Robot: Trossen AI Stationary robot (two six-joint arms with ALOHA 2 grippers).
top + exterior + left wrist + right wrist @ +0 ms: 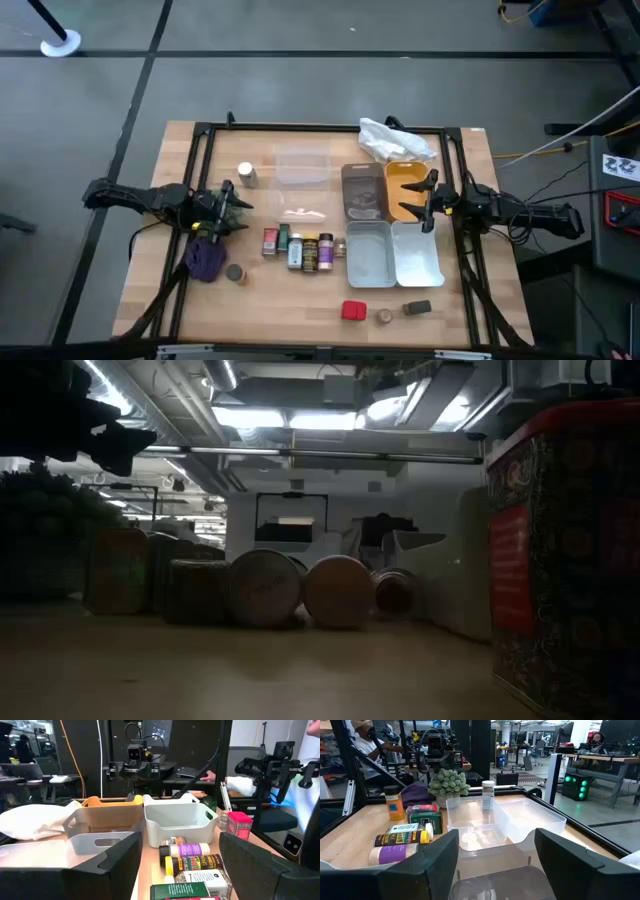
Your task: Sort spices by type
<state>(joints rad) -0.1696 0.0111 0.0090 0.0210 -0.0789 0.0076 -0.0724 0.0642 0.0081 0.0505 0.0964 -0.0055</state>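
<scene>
My left pincer hangs over the left side of the table, fingers parted and holding nothing. Just under it sit a small green plant and a purple cloth lump, with a black-capped orange spice bottle beside the cloth. Farther back stands a lone silver-capped jar, next to 2 clear bins that touch each other.

In the middle, a row of spice jars lies packed side by side; from my left wrist I read a purple-labelled bottle and a yellow-and-black one among them. Right of that row are 4 more bins: a dark one and an orange one at the back, 2 pale grey ones in front, all close together. A white plastic bag lies behind them.

Near the front edge sit a red square tin, a small round tin and a dark rectangular tin, each a little apart.

My right pincer hovers over the orange bin's right edge, fingers parted and empty. The low view is dim; I think the round shapes there are jar caps end-on.
</scene>
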